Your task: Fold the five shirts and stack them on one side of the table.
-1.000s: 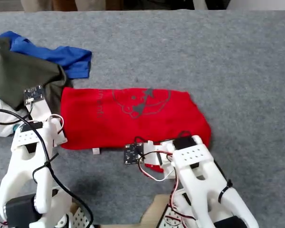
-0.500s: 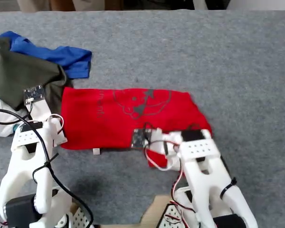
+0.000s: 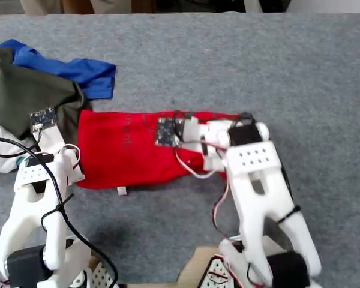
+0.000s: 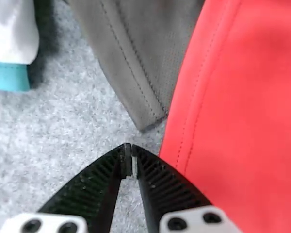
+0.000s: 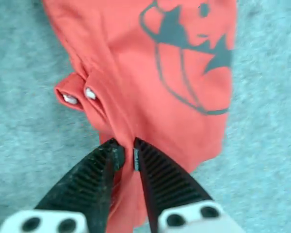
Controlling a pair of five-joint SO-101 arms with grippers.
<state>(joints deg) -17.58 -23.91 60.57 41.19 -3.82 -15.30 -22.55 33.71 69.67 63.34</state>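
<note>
Your right pincer (image 5: 126, 151) is clamped nearly shut on a thin ridge of the red shirt (image 5: 116, 58). Pull sharply and the cloth may slip out, or bunch just ahead of it.

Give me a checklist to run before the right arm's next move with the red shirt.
1. Right gripper grip on the red printed shirt: ok, shut on a pinch of fabric.
2. Left gripper free to help: ok, shut on nothing, tips at the grey felt table.
3. Red hem pinned down: not ok, the left gripper sits beside it, not on it.
4. Fold lying flat: cannot tell, the right arm covers it in the high view.
5. Olive-green shirt apart from the red one: not ok, its hem lies against the red corner.
</note>
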